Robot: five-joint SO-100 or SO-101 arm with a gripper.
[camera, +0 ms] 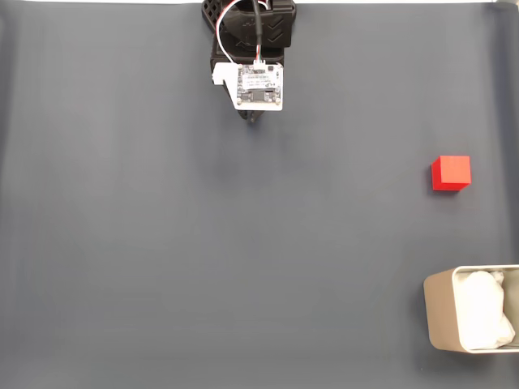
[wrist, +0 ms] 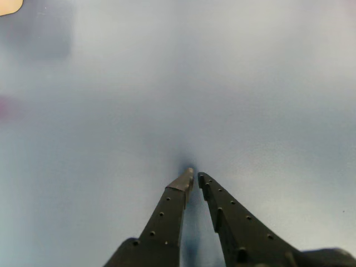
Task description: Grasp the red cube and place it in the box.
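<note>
The red cube (camera: 451,173) rests on the grey mat at the right side of the fixed view. Below it, at the lower right corner, stands the beige box (camera: 438,314) with white padding inside. My arm sits folded at the top centre of that view, and my gripper (camera: 255,118) points down at the mat, far left of the cube. In the wrist view my gripper (wrist: 194,176) reaches up from the bottom edge, its two black fingers (wrist: 169,214) nearly touching at the tips with nothing between them. A beige corner of the box (wrist: 8,5) shows at the top left of that view.
A white circuit board (camera: 259,86) with wires rides on the arm. The grey mat (camera: 203,259) stretches bare across the left and middle of the fixed view.
</note>
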